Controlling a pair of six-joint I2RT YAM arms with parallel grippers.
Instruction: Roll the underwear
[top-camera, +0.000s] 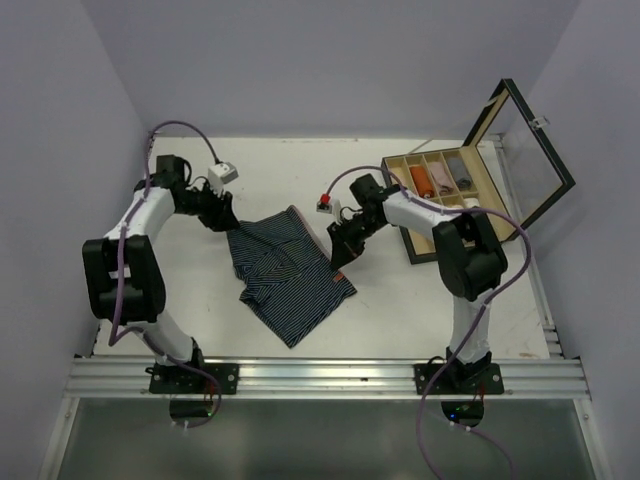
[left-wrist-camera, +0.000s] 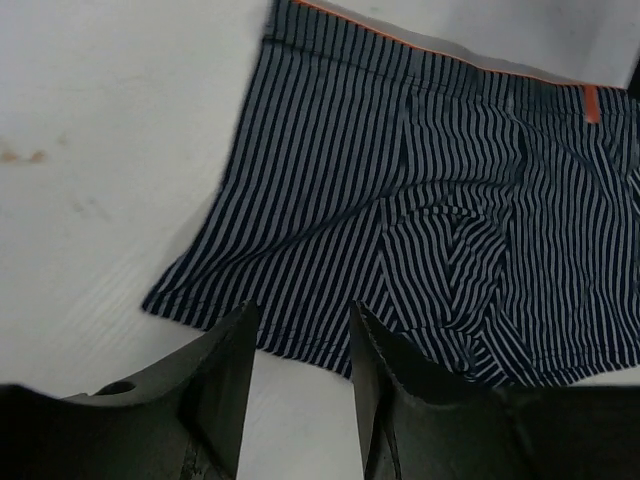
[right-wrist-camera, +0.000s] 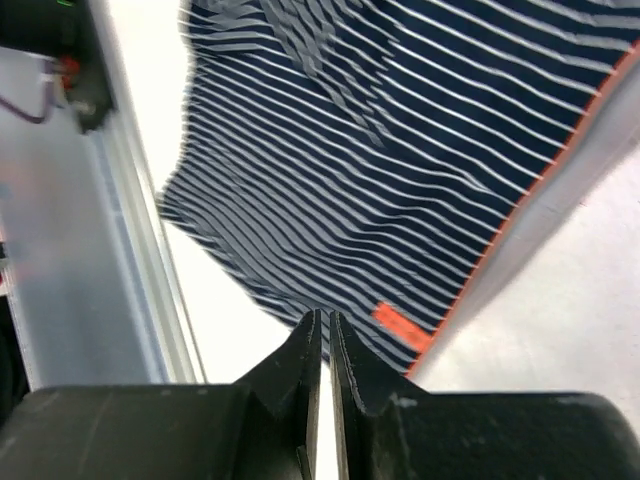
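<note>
Underwear (top-camera: 285, 265) navy-striped, flat mid-table (top-camera: 400, 300), left gripper (left-wrist-camera: 300, 312) narrowly parted just over its hem, right gripper (right-wrist-camera: 322, 318) almost closed at the orange-trimmed waistband edge, grip on cloth unclear, box (top-camera: 420, 250) to the right.

White table (top-camera: 400, 300) — striped underwear (top-camera: 285, 270), wooden box (top-camera: 400, 172)

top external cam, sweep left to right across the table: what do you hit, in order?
left end effector → navy striped underwear → right end effector → compartmented wooden box → its open glass lid
</note>
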